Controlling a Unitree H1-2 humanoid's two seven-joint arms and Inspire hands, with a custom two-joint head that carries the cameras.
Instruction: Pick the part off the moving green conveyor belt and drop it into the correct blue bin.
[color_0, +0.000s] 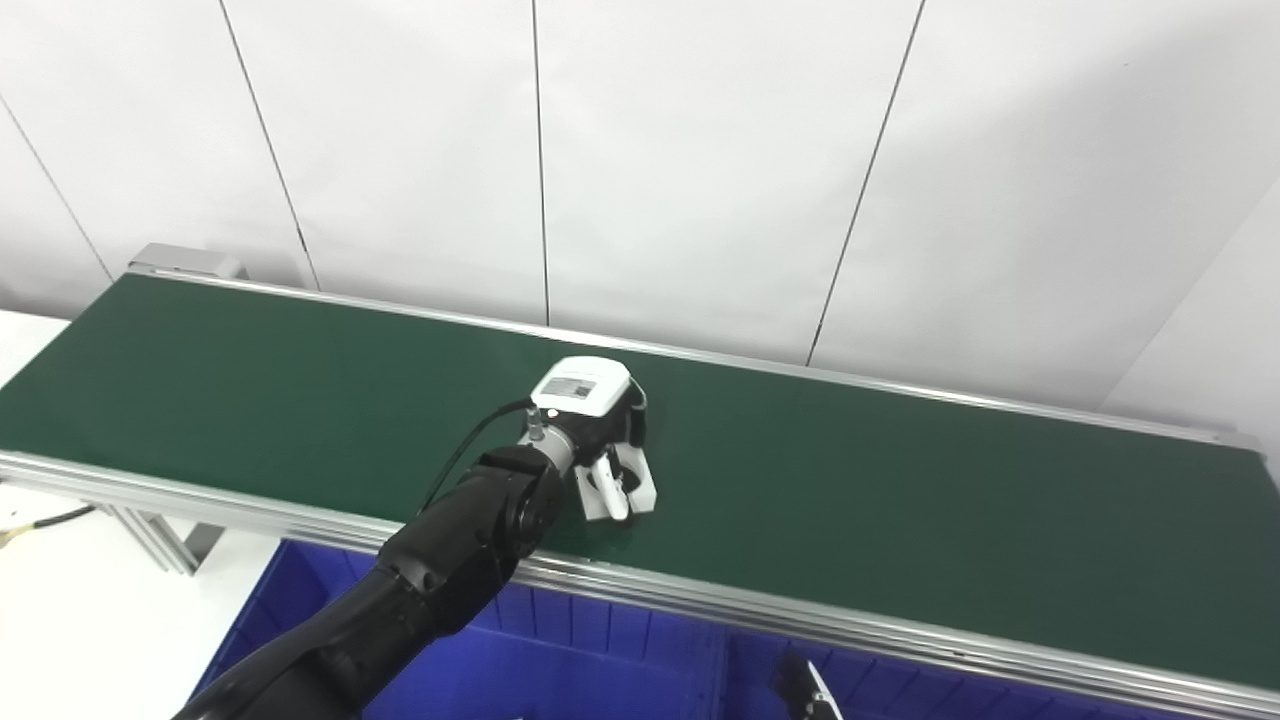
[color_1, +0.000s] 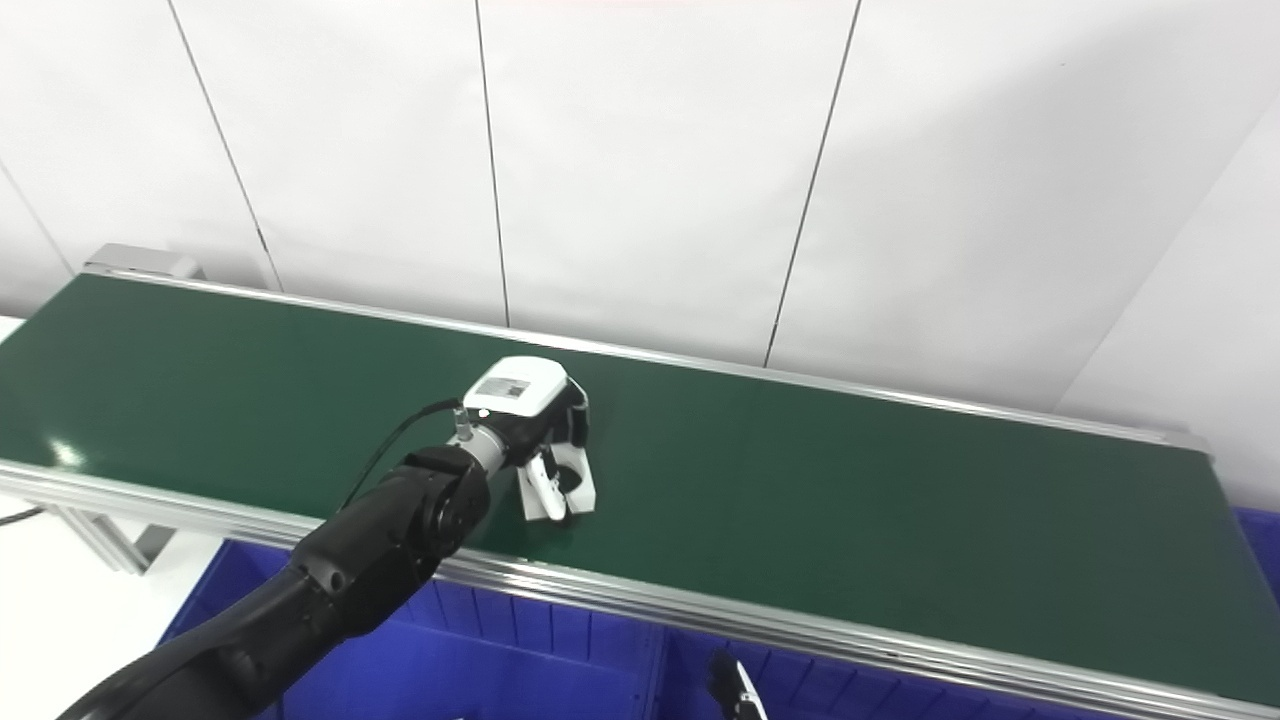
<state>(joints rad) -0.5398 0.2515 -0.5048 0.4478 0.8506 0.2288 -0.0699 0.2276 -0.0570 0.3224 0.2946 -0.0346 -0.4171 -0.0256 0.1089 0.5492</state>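
Reaching over the conveyor belt, left hand fingers curled down

Conveyor belt: dark green, plain, matt with a faint pale glare at the left of the frame; rails silver-grey metal.
Bin: saturated blue, ribbed inner walls, along the bottom of the frame.
Left hand: white shell on the back carrying a small grey-and-black printed label; fingers white with black joints and black inner parts.
Left arm: glossy black, with a silver wrist collar and a thin black cable.
Wall: white panels divided by thin dark seams, upper frame.
Floor: white, lower left.
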